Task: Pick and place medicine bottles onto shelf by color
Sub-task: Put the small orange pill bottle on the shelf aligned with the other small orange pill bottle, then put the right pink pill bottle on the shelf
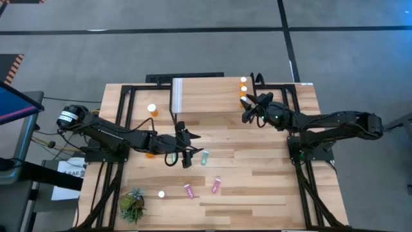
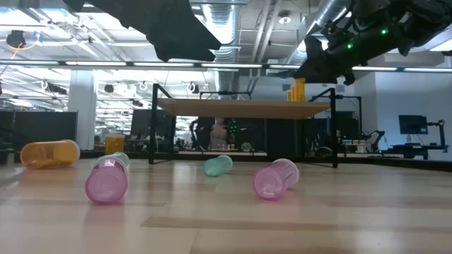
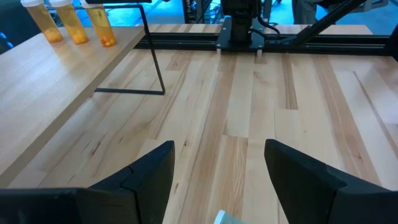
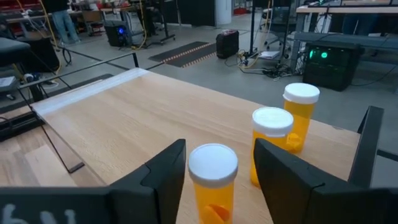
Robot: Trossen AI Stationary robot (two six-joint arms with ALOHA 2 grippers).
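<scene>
Jaws of both arms stand spread. The right gripper (image 4: 214, 171) is over the right end of the shelf (image 1: 212, 96), its fingers on either side of an orange bottle (image 4: 212, 182) that stands upright there; contact between fingers and bottle cannot be confirmed. Two more orange bottles (image 4: 272, 144) (image 4: 300, 115) stand upright just behind it along the same end of the shelf, forming a short row of three near the shelf's right edge. In the high view this row appears as three white caps (image 1: 243, 89) beside the right gripper (image 1: 250, 109).

The left gripper (image 1: 187, 154) is high over the middle of the bench (image 1: 270, 193), in front of the shelf, holding nothing. A teal bottle (image 1: 204, 157) lies on its side just beside it; its tip shows between the fingers in the left wrist view (image 3: 225, 218).

Remaining bottles on the bench:
- Two pink bottles (image 1: 188, 191) (image 1: 216, 186) lie on their sides toward the front edge, near each other but apart.
- One orange bottle (image 1: 152, 110) stands upright left of the shelf.
- One orange bottle (image 2: 49, 153) lies on its side on the left part of the bench.

A pale strip lies flat on the shelf's left end. A small green plant (image 1: 132, 203) sits at the front left corner of the bench.
</scene>
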